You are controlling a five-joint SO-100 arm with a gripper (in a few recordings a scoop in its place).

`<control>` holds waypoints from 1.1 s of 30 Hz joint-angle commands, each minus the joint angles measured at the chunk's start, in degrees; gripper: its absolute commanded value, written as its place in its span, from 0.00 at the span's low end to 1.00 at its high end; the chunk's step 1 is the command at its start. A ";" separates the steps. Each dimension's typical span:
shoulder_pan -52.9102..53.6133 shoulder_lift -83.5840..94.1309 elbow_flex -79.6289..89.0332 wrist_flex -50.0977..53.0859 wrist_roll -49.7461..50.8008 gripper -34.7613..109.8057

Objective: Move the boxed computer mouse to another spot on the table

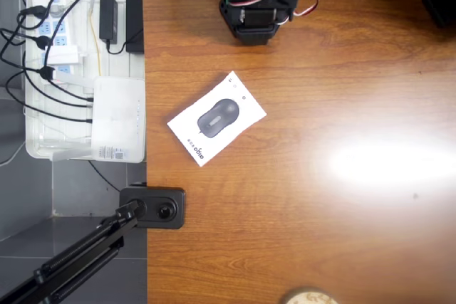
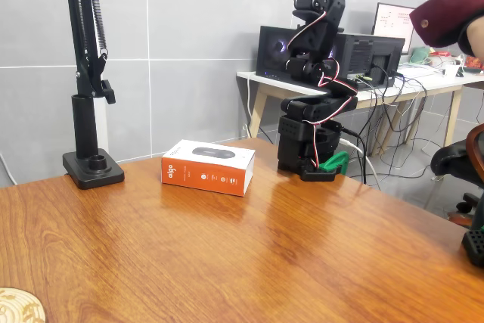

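Boxed computer mouse lies flat on table, rotated diag., nr left edge in overhead view, untouched. Black arm folded upright on its base, well apart from box. Gripper fingers not discernible; spread or closed: can't tell. Lamp-stand clamp at table edge.

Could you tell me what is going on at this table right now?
Nothing is being handled at the moment. The black arm stands folded up on its base at the table's far edge, and its gripper's state cannot be told. The mouse box lies flat and untouched on the wood, apart from the arm, near the lamp-stand clamp. A person's sleeve shows at the fixed view's right edge, away from the box.
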 commanded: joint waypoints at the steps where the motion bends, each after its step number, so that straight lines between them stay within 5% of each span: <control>1: -0.62 0.18 0.09 -4.48 -0.44 0.24; 15: -0.70 0.18 0.18 -5.54 11.78 0.24; 33: -0.70 0.18 0.18 -5.54 12.48 0.24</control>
